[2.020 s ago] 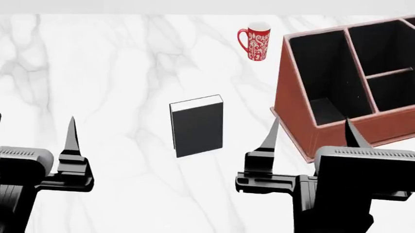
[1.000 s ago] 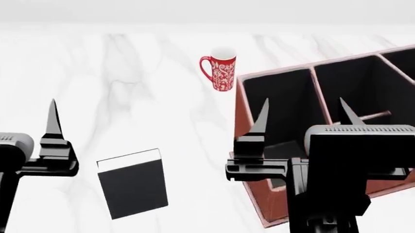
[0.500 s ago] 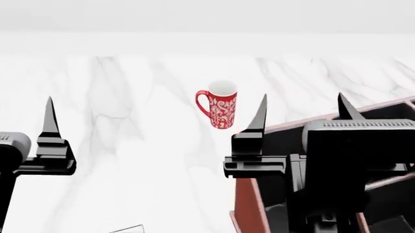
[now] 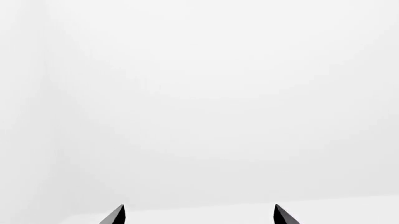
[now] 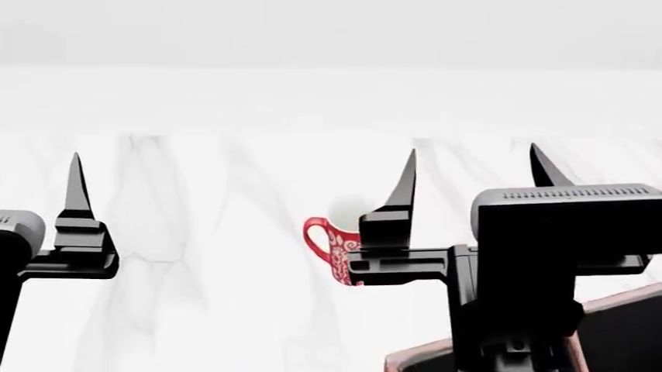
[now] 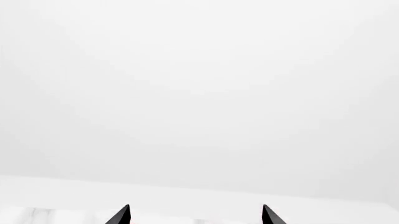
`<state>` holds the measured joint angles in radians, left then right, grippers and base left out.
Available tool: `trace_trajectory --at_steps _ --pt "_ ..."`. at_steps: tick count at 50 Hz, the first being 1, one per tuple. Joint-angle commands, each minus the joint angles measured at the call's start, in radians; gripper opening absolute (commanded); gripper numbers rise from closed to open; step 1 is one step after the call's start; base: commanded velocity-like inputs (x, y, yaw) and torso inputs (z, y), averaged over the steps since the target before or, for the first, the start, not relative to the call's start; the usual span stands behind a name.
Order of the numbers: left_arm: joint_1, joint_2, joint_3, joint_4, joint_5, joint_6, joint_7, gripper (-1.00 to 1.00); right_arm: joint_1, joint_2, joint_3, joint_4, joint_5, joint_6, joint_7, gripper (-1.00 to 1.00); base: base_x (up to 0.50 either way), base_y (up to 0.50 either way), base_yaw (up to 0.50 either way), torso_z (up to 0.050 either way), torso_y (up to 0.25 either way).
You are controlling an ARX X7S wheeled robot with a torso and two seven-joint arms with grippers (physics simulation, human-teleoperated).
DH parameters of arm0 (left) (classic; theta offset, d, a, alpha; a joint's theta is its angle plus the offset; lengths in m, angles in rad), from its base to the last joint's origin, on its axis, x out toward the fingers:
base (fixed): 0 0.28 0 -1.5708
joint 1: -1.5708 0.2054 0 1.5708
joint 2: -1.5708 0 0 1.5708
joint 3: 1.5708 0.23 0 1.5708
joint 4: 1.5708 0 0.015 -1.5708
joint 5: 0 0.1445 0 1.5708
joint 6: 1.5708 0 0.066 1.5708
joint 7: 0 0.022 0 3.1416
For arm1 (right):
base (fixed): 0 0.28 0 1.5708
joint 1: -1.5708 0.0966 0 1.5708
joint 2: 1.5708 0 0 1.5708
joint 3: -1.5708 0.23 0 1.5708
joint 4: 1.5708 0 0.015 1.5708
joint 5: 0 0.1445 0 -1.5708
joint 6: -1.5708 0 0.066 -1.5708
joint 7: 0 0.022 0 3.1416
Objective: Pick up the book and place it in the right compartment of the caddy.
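We see a white marble-veined tabletop (image 5: 207,256) stretching toward a plain pale wall beyond both grippers. Only the head view shows objects: a red patterned mug (image 5: 329,249) sits just behind our right gripper's (image 5: 470,182) left finger, and a corner of the reddish-brown leather-look caddy (image 5: 414,358) lies below that gripper. The black book is out of view. Both wrist views show only wall and table edge; our left gripper (image 4: 198,215) and the right one are spread, empty.
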<state>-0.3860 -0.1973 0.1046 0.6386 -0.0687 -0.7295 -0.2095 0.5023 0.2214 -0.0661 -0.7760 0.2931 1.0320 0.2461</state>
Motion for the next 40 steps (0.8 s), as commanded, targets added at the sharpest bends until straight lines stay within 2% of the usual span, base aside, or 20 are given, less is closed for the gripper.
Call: trace_trajectory --at_steps 1,15,23,30,34,35,40 --pt "0.002 -0.005 -0.001 0.004 -0.007 0.000 -0.006 1.00 0.001 0.001 0.001 -0.005 0.018 0.004 -0.005 1.00 0.50 0.00 0.00 0.000 0.000" --pt "-0.004 -0.008 -0.010 0.001 -0.012 -0.006 -0.021 1.00 0.004 0.002 -0.002 0.006 0.015 0.011 0.017 1.00 0.03 0.00 0.00 0.000 0.001" --pt "-0.051 -0.051 -0.136 0.031 0.001 -0.094 -0.069 1.00 0.017 -0.003 0.014 0.008 0.029 0.055 0.029 1.00 0.00 0.00 0.00 0.000 0.000" --pt "-0.024 -0.125 -0.409 0.092 0.001 -0.172 -0.093 1.00 0.022 -0.005 0.005 0.017 0.031 0.063 0.037 1.00 0.00 0.00 0.00 0.000 0.000" --pt "0.007 -0.145 -0.535 0.135 -0.004 -0.201 -0.090 1.00 0.028 -0.005 0.002 0.016 0.034 0.073 0.039 1.00 0.00 0.00 0.00 0.000 0.003" --pt "0.029 -0.156 -0.602 0.158 -0.003 -0.214 -0.086 1.00 0.031 -0.006 0.001 0.016 0.036 0.078 0.040 1.00 0.00 0.00 0.00 0.000 0.000" --pt "0.097 -0.167 -0.803 0.204 -0.009 -0.238 -0.059 1.00 0.037 -0.007 0.004 0.014 0.044 0.087 0.041 1.00 0.00 0.00 0.00 0.000 0.000"
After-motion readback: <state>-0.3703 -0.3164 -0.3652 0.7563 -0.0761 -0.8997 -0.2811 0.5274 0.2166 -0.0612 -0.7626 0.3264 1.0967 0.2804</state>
